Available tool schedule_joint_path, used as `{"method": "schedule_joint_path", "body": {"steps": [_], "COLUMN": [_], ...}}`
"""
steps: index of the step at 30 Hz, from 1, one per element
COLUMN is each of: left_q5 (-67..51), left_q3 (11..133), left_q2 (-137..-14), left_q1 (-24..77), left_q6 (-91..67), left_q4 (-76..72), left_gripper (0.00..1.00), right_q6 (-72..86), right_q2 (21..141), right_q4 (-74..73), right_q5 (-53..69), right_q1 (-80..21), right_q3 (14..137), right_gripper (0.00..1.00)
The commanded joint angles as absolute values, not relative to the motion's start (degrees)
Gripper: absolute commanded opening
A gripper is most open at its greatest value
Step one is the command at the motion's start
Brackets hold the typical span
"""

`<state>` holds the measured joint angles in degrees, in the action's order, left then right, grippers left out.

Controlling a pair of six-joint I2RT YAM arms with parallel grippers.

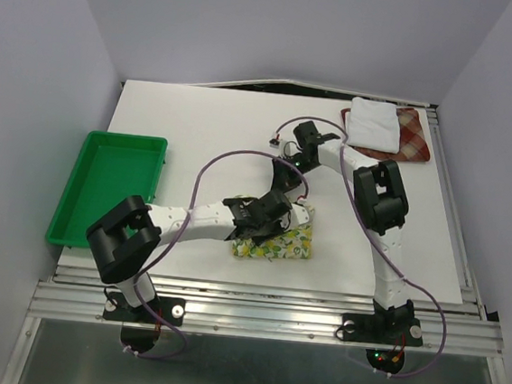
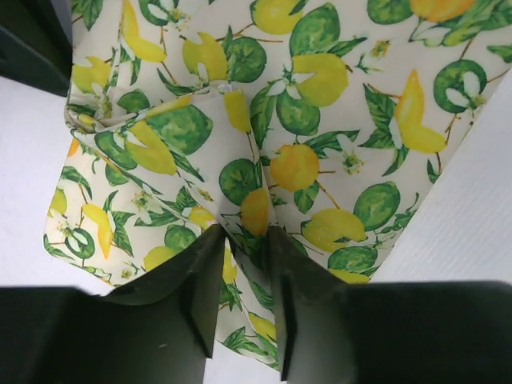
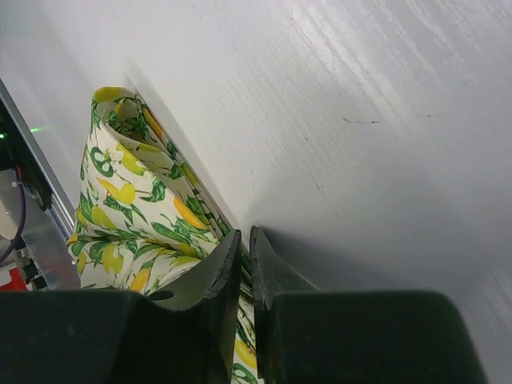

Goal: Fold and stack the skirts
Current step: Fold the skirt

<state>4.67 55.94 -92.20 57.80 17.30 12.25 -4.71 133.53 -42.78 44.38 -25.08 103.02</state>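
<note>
The fruit-print skirt (image 1: pixel 285 246) lies folded near the table's front middle. My left gripper (image 1: pixel 270 219) is down on it. In the left wrist view the left gripper (image 2: pixel 246 234) has its jaws still a little open, closing over a fold of the printed cloth (image 2: pixel 320 120). My right gripper (image 1: pixel 298 203) reaches in from the back to the skirt's far edge. Its jaws stand almost together in the right wrist view (image 3: pixel 245 234), with the thin layered edge of the skirt (image 3: pixel 128 200) running between them. At the back right the white skirt (image 1: pixel 374 123) rests folded on the plaid skirt (image 1: pixel 416 137).
A green plastic tray (image 1: pixel 117 179) sits at the table's left edge. The metal rail (image 1: pixel 262 318) with both arm bases runs along the front. A purple cable (image 1: pixel 205 171) loops above the table by the left arm.
</note>
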Motion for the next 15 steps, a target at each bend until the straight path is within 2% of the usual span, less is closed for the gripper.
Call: {"method": "schedule_joint_path", "body": {"steps": [1,9,15], "left_q5": [8.09,-3.59,-16.07], "left_q3": [57.13,54.85,57.21], "left_q2": [-87.81,-76.99,-88.31], "left_q1": [55.21,46.33,37.36], "left_q6": [15.12,13.1,10.12], "left_q4": [10.63,10.72,14.32], "left_gripper": [0.32,0.0,0.0], "right_q6": [-6.24,-8.17,-8.26], "right_q2": [133.59,133.42,133.33], "right_q4": [-40.43,-40.6,-40.61], "right_q5": [41.66,41.75,41.48], "right_q1": [-24.96,-24.96,-24.96], "right_q3": [100.99,100.28,100.11], "right_gripper": [0.14,0.06,0.02]}}
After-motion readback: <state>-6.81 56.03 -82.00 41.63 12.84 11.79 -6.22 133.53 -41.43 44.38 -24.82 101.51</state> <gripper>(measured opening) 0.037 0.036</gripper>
